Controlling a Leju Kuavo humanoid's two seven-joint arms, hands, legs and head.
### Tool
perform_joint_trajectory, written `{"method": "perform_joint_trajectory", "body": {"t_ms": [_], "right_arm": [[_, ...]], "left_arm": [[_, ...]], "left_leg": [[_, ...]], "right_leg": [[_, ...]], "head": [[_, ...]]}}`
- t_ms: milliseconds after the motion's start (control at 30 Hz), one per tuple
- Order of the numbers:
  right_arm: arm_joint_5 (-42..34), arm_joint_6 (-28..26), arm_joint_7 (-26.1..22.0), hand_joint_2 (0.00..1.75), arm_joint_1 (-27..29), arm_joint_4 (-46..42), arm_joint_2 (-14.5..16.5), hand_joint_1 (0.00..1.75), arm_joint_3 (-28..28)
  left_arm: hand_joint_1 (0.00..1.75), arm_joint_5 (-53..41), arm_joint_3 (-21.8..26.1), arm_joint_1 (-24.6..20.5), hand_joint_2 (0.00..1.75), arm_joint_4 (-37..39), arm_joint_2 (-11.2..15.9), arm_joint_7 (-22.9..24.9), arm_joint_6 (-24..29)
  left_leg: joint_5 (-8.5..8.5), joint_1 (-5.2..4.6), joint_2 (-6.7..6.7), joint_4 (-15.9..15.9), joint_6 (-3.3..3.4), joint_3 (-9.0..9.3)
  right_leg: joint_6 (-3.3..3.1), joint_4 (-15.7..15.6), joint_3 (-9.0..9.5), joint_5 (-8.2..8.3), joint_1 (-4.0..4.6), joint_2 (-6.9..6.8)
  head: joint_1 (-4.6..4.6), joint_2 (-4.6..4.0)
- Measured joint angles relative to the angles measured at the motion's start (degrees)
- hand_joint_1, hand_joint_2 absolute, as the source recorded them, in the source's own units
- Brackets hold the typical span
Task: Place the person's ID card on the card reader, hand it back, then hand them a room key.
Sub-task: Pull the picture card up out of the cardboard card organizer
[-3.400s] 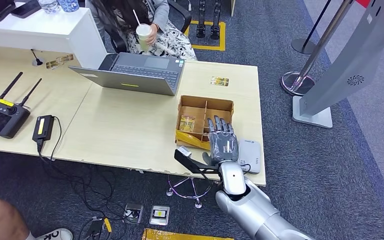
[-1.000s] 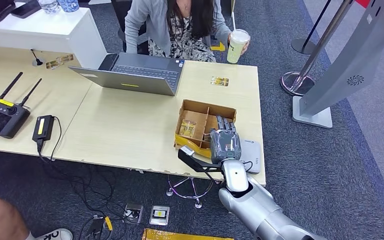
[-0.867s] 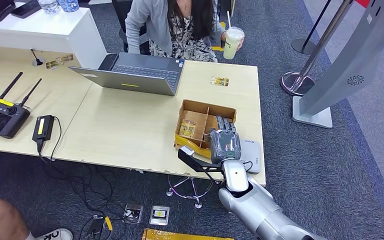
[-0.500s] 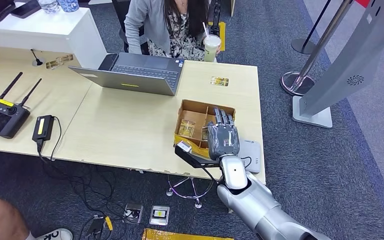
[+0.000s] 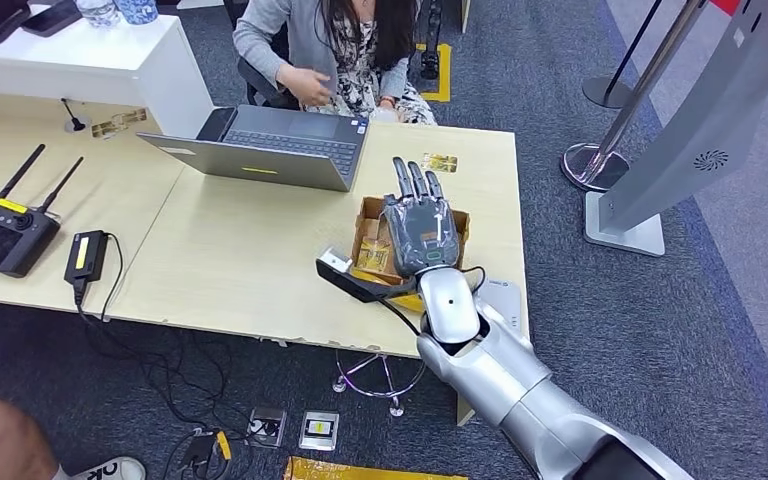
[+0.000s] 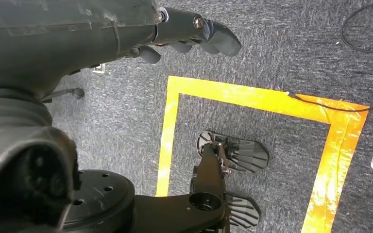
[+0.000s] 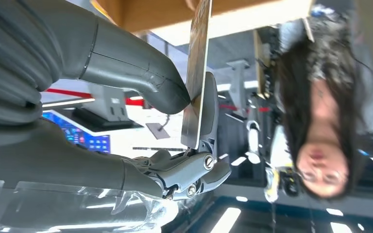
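Right wrist view, right robot hand (image 7: 126, 97) pinching one card (image 7: 196, 77), left robot hand (image 6: 194, 34) curled, holding nothing.

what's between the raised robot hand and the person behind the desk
In the head view, a bare stretch of desk with a small yellow card on it lies between the right robot hand and the person.

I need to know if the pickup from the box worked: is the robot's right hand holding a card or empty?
Holding one. In the right wrist view the thumb presses a thin card against a finger.
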Motion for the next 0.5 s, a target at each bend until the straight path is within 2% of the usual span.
{"method": "perform_joint_trajectory", "body": {"t_ms": [233,500], "right_arm": [[-0.2,-0.6,-2.8,1.75,-3.2,2.7,2.9,1.75,0.5],[-1.6,0.1,-2.9,1.75,-7.2,8.8,6.0,1.75,0.7]], "left_arm": [[0.00,-0.2,-0.5,-0.3,0.00,0.0,-0.1,0.1,-0.2],[0.00,-0.3,-1.3,-0.5,0.00,0.0,-0.4,0.5,-0.2]], "left_leg": [[0.00,0.00,0.00,0.0,0.00,0.00],[0.00,0.00,-0.01,0.0,0.00,-0.01]], "right_leg": [[0.00,0.0,0.00,0.00,0.00,0.00],[0.00,0.0,0.00,0.00,0.00,-0.01]], "head": [[0.00,0.00],[0.00,0.00]]}}
